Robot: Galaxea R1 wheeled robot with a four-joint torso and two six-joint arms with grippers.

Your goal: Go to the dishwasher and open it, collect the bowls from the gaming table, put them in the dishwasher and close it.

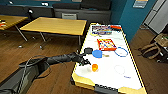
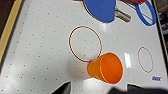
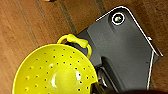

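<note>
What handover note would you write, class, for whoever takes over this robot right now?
Left pincer: over the near left part of the long white-topped gaming table with the yellow edge, close to a small orange plastic cup standing upright; whether it is open or shut cannot be seen.
Right pincer: a perforated lime-yellow plastic bowl with a loop handle sits right at the right wrist above the wooden floor; grip unclear.
On the table: a blue paddle, a blue ring, colourful board-game boxes.
Left: loading the dishwasher and closing it.
</note>
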